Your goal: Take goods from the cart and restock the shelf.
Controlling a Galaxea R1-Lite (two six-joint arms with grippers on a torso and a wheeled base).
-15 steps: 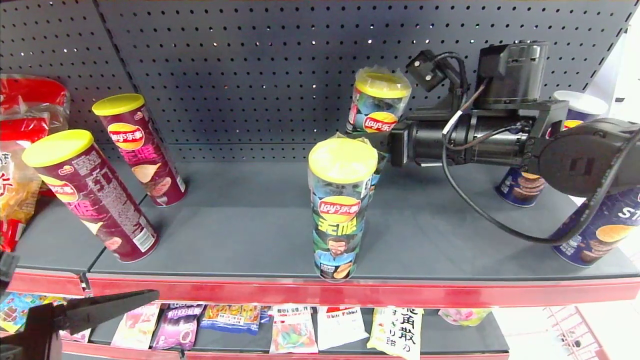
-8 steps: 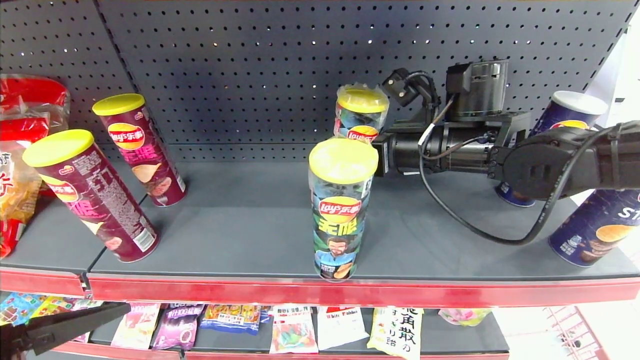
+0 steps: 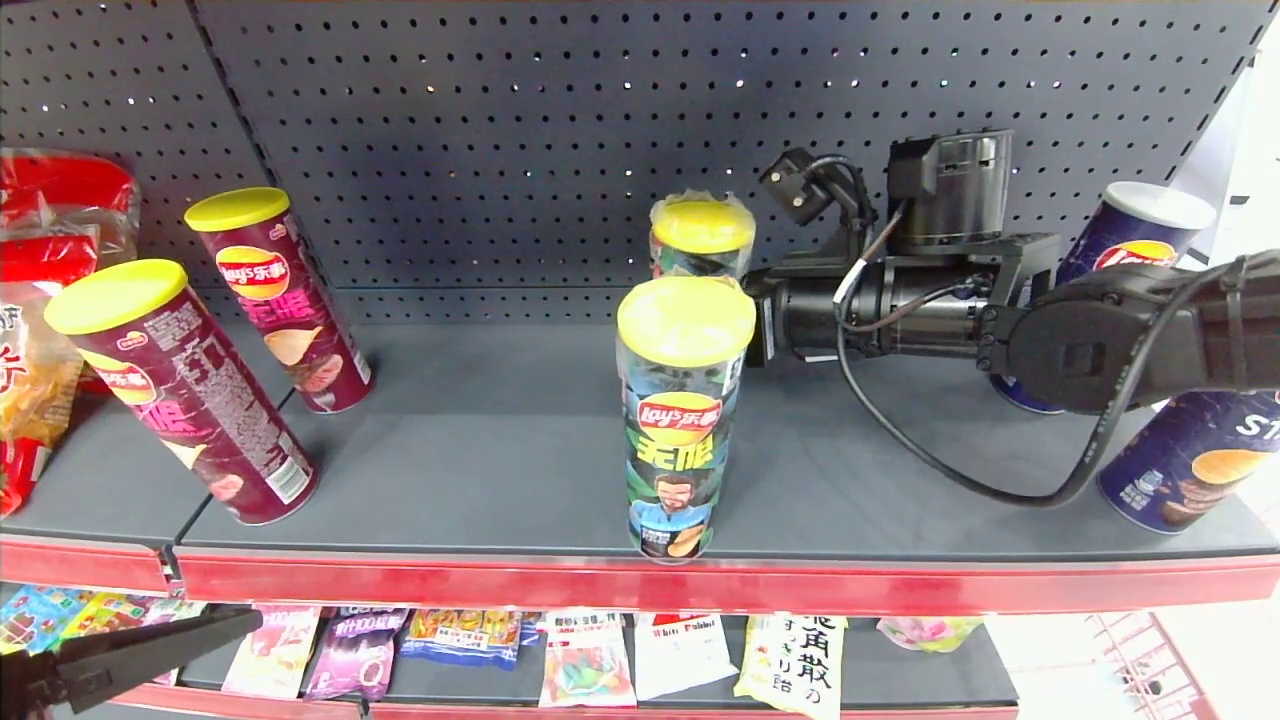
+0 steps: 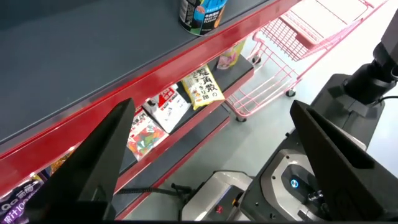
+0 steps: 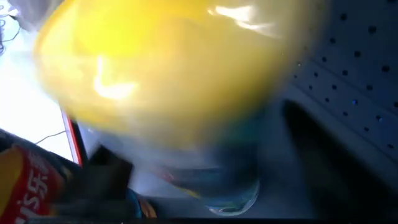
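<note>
A green chip can with a yellow lid (image 3: pixel 701 232) is upright at the back of the grey shelf (image 3: pixel 500 450), right behind an identical can (image 3: pixel 680 420) at the front edge. My right gripper (image 3: pixel 748 292) is opening around the rear can's body, coming in from the right. Its fingers are partly hidden by the front can. The right wrist view has the rear can's yellow lid (image 5: pixel 168 81) very close, between dark fingers (image 5: pixel 106 180). I cannot tell if its base touches the shelf. My left gripper (image 4: pixel 211 162) hangs open and holds nothing, low at the shelf's left (image 3: pixel 130 650).
Two maroon chip cans (image 3: pixel 190 390) (image 3: pixel 280 300) lean at the left, beside red snack bags (image 3: pixel 40 300). Blue cans (image 3: pixel 1190 460) (image 3: pixel 1130 240) stand at the right behind my right arm. Snack packets (image 3: pixel 590 655) fill the lower shelf. A pink cart (image 4: pixel 292 56) stands beyond.
My right arm has lowered the rear can and carried it leftward, to behind the front can. The left gripper has shifted slightly in the head view.
</note>
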